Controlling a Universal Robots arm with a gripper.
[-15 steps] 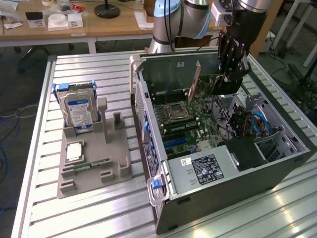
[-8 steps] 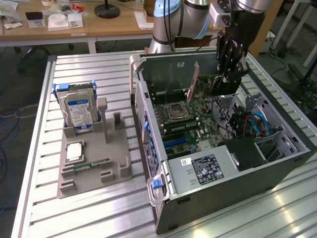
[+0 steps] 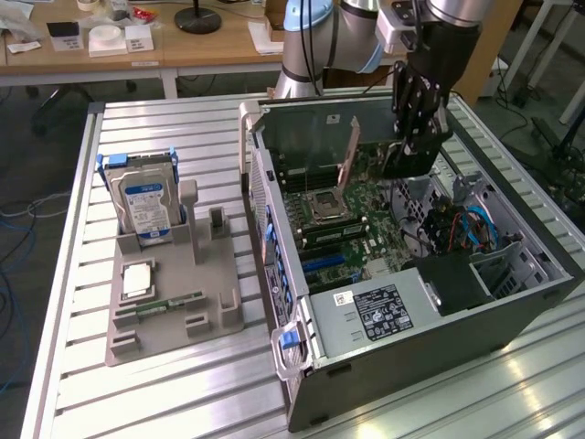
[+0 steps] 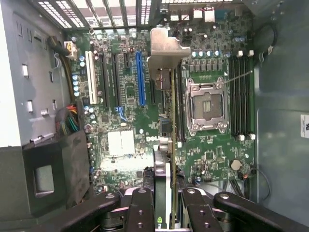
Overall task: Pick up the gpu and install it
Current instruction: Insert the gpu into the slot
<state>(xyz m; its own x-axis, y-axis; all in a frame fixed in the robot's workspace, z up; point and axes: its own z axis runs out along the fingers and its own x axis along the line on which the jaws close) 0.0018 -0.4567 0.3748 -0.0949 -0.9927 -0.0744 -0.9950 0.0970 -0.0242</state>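
My gripper (image 3: 413, 148) is inside the open computer case (image 3: 512, 311), shut on the gpu (image 3: 350, 157). The card hangs above the motherboard (image 3: 366, 247), apart from it, and reaches from the fingers towards the case wall on the exterior view's left. In the wrist view the gpu (image 4: 169, 145) shows edge-on between my black fingers (image 4: 140, 212), with its metal end bracket (image 4: 166, 48) at the far end by the vented wall. It lies over the strip between the blue slot (image 4: 140, 79) and the processor socket (image 4: 207, 106). My gripper (image 4: 168, 217) clamps its near end.
A grey fixture (image 3: 174, 320) at the exterior view's left carries a silver hard drive (image 3: 146, 206), a square chip (image 3: 137, 279) and a green RAM stick (image 3: 169, 306). A black shroud (image 4: 48, 174) and bundled cables (image 3: 457, 229) crowd the case beside the board. The table (image 3: 183, 393) is slotted metal.
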